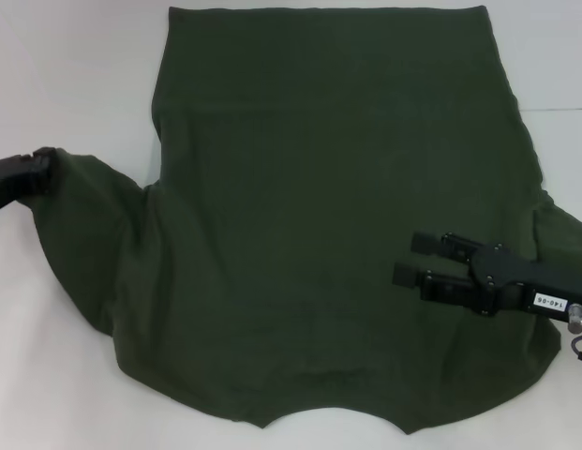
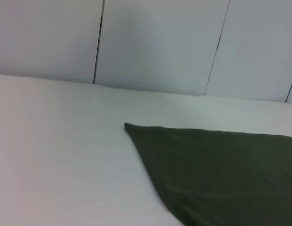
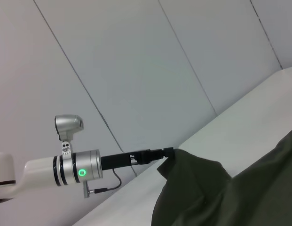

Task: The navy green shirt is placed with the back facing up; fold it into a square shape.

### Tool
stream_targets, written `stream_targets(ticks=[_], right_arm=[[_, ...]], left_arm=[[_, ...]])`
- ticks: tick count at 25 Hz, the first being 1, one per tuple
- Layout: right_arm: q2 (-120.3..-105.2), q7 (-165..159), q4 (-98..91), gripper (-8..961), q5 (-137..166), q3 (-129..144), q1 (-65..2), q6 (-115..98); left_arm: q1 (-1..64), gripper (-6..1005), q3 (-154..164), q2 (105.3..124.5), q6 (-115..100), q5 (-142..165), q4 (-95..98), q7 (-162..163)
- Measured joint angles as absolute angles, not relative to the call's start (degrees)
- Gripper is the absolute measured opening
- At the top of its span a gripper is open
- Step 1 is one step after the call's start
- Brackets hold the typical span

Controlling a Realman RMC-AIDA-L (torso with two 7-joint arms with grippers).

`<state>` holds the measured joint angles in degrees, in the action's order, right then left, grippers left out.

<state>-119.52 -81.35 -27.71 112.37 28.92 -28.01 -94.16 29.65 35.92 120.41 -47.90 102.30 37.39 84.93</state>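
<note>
The navy green shirt (image 1: 319, 216) lies spread flat on the white table (image 1: 75, 66), its hem at the far side and its neckline at the near edge. At the far left my left gripper (image 1: 37, 172) is shut on the end of the shirt's left sleeve. The right wrist view shows that sleeve (image 3: 193, 179) lifted off the table in the left gripper (image 3: 166, 153). My right gripper (image 1: 414, 258) is over the shirt's right side, near the right sleeve, open with nothing between its fingers. A far hem corner of the shirt (image 2: 216, 174) shows in the left wrist view.
White table surrounds the shirt on the left, the far side and the far right. A pale panelled wall (image 2: 155, 42) stands behind the table. The left arm's silver wrist (image 3: 70, 169) reaches in from the table's side.
</note>
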Motion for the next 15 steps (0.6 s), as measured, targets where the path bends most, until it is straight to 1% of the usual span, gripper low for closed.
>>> stream_targets(ticks=[15], right_arm=[[-119.50, -81.4, -27.6, 906, 112.3, 29.1, -28.0, -94.1]], left_arm=[[30.1, 1, 36.1, 120.84, -48.3, 103.9, 39.8, 85.0]])
